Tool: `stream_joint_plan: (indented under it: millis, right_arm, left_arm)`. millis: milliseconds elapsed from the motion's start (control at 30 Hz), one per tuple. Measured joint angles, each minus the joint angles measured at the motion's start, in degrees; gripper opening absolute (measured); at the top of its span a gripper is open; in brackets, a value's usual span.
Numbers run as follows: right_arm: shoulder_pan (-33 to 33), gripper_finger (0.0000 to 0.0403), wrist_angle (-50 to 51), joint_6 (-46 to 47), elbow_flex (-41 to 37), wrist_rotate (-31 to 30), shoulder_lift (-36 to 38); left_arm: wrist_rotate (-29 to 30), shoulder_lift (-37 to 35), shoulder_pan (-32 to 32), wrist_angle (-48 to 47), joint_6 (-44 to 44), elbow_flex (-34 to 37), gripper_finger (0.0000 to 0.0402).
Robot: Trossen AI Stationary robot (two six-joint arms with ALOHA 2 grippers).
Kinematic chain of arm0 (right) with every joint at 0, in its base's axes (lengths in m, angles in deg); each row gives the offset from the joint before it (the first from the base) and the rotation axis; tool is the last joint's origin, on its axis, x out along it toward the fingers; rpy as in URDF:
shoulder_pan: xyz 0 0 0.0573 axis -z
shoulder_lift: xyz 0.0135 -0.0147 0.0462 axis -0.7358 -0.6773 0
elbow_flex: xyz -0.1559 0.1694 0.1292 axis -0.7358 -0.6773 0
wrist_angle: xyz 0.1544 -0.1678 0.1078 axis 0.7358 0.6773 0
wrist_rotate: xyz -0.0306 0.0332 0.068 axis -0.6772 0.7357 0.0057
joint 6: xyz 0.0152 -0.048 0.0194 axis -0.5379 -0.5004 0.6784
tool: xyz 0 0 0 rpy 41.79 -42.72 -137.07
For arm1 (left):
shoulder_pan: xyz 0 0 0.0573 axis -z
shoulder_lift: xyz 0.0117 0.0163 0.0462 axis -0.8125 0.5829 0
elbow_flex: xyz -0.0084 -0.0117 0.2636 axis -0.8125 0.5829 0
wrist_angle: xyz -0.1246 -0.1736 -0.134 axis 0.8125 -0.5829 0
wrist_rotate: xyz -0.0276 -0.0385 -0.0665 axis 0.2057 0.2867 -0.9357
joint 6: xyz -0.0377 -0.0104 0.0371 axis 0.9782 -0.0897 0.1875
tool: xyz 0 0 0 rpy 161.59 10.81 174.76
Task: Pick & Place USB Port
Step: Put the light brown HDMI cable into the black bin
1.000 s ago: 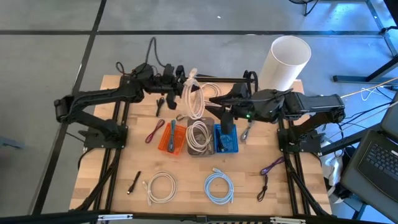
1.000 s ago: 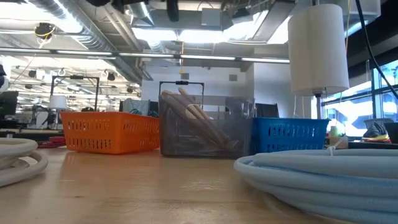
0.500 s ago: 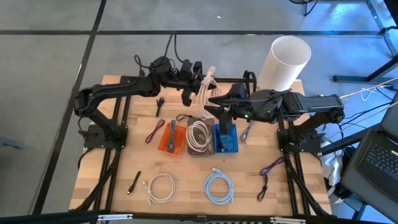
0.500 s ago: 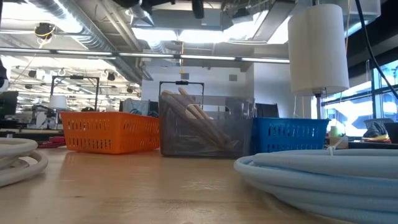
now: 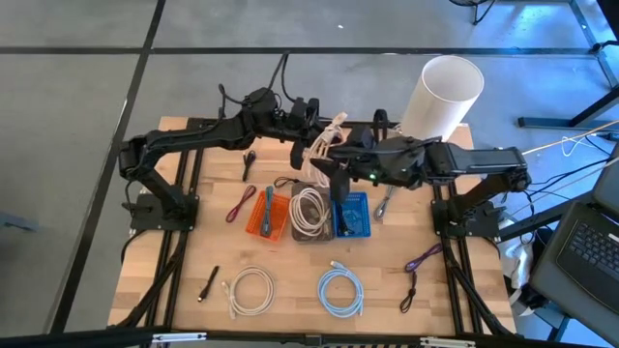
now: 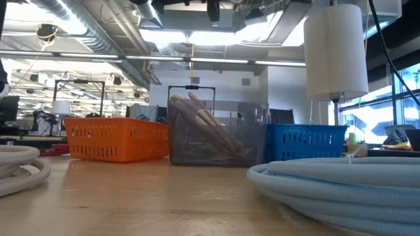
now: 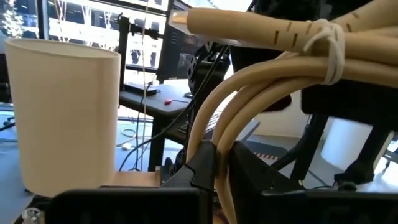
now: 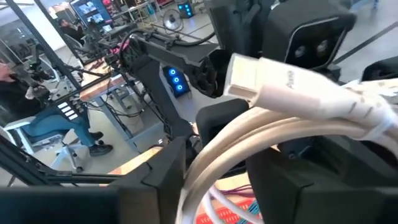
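Left gripper (image 5: 308,118) is clamped on the cream cable bundle (image 5: 319,145), which hangs just below it; right gripper (image 5: 334,166) is still partly open, closing on the same bundle. Hand it over to the right gripper, releasing only once that one grips it. Bundle's long axis runs roughly vertical, connector end up.
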Motion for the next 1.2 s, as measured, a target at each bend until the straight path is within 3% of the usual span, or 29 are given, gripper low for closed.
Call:
stream_joint_plan:
  millis: [300,400,633,833,1000,1200]
  right_arm:
    - [0.89,0.0017,-0.12,0.15,-0.02,2.8,-0.86]
    - [0.91,0.0016,0.26,0.12,-0.02,2.79,-0.86]
    - [0.91,0.0016,1.41,-1.15,-0.02,2.21,-0.82]
    - [0.84,0.0016,5.13,-1.03,0.0,-0.92,1.46]
    - [-0.77,0.0016,12.69,4.89,0.04,-0.1,4.38]
    - [-2.52,0.0016,20.65,14.81,0.04,11.76,3.62]
  left_arm:
    - [-0.08,-0.22,0.28,0.15,-0.26,-0.22,0.0018]
    - [-0.55,-0.22,-0.13,-0.3,0.05,-0.2,0.0037]
    - [-2.34,-1.68,-0.67,-4.45,0.01,0.02,0.0152]
    - [-3.97,-7.13,-4.61,-21.57,-6.04,0.02,0.0236]
    - [-3.08,-15.26,-10.55,-38.31,-11.23,0.02,0.0253]
    - [0.13,-24.32,-15.47,-46.78,-15.43,0.02,0.0244]
